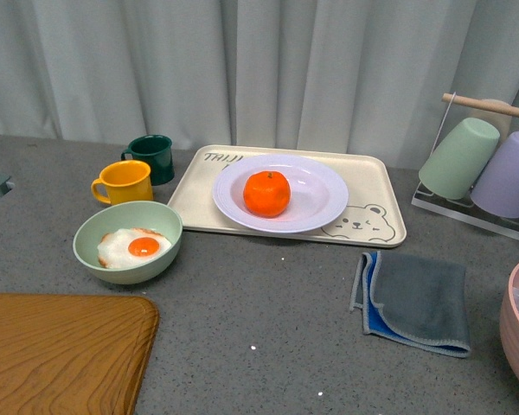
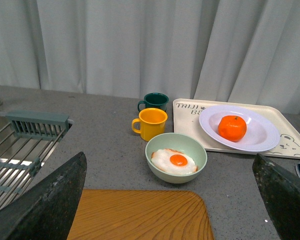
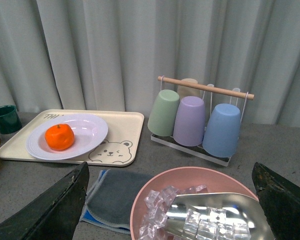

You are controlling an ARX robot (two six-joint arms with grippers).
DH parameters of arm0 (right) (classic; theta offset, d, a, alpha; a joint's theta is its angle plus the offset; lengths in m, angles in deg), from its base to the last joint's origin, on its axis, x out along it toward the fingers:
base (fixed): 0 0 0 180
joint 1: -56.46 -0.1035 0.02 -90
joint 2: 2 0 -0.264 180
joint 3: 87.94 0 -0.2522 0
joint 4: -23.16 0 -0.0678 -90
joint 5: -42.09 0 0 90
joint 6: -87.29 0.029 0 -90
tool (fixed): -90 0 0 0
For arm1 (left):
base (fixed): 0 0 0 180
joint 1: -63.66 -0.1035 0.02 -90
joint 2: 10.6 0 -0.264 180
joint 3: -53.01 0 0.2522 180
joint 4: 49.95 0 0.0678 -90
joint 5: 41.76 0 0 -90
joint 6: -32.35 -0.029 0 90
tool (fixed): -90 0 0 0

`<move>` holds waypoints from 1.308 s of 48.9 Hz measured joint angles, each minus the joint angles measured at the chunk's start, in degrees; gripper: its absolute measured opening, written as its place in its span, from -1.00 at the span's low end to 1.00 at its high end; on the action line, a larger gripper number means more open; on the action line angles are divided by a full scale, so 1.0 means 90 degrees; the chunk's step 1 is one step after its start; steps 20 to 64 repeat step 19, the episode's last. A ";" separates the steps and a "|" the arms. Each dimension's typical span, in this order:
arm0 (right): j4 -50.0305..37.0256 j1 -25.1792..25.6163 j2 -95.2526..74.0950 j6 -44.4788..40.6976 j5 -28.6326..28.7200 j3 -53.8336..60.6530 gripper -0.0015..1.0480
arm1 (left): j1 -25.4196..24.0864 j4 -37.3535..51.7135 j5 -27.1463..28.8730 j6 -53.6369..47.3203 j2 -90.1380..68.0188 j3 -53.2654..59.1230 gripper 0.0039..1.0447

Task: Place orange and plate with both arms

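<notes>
Left wrist view, left gripper [image 2: 167, 200]: two dark fingers [image 2: 45, 200] at the frame's lower corners, spread wide, nothing between them, hanging over the wooden board [image 2: 140, 215].
Right wrist view, right gripper [image 3: 170, 210]: same deal, fingers [image 3: 50, 210] wide apart, holding nothing, sitting above the pink bowl [image 3: 155, 187].
Pink bowl contents: ice cubes [image 3: 160, 200] plus a shiny metal scoop [image 3: 220, 212] lying in them.
Grey cloth [image 1: 415, 298]: folded, blue edge peeking out, flat on the counter just beside the pink bowl, in front of the tray's bear corner.
Wooden board, front view: low left corner of the counter, near the green bowl [image 1: 128, 242].
Green bowl: fried egg [image 1: 134, 247] inside, yolk up, just left of the tray.
Mugs: yellow mug [image 1: 124, 182] right behind the green bowl, dark green mug [image 1: 152, 157] behind that, near the tray's left edge.
Tray [image 1: 376, 194]: cream, rectangular, bear face printed at one corner, some lettering at the far left corner.
Plate [image 1: 316, 190]: white, deep, resting on the tray, front rim reaching the tray's front edge.
Orange [image 1: 266, 194]: sitting in the plate's well, a bit left of middle, well apart from both grippers.
Cup rack [image 3: 190, 145]: right of the tray, wooden rod on top, green, purple and blue cups [image 3: 164, 113] hanging upside down, a tan one behind.
Sink side: drain rack [image 2: 20, 150] at the far left in the left wrist view.
Backdrop: grey curtain [image 1: 242, 60].
</notes>
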 joint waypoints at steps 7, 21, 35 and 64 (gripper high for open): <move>0.0000 0.0000 0.0000 0.0000 0.0000 0.0000 0.82 | 0.0000 0.0000 0.0000 0.0000 0.0000 0.0000 0.88; 0.0000 0.0000 0.0000 0.0000 0.0000 0.0000 0.82 | 0.0000 0.0000 0.0000 0.0000 0.0000 0.0000 0.88; 0.0000 0.0000 0.0000 0.0000 0.0000 0.0000 0.82 | 0.0000 0.0000 0.0000 0.0000 0.0000 0.0000 0.88; 0.0000 0.0000 0.0000 0.0000 0.0000 0.0000 0.82 | 0.0000 0.0000 0.0000 0.0000 0.0000 0.0000 0.88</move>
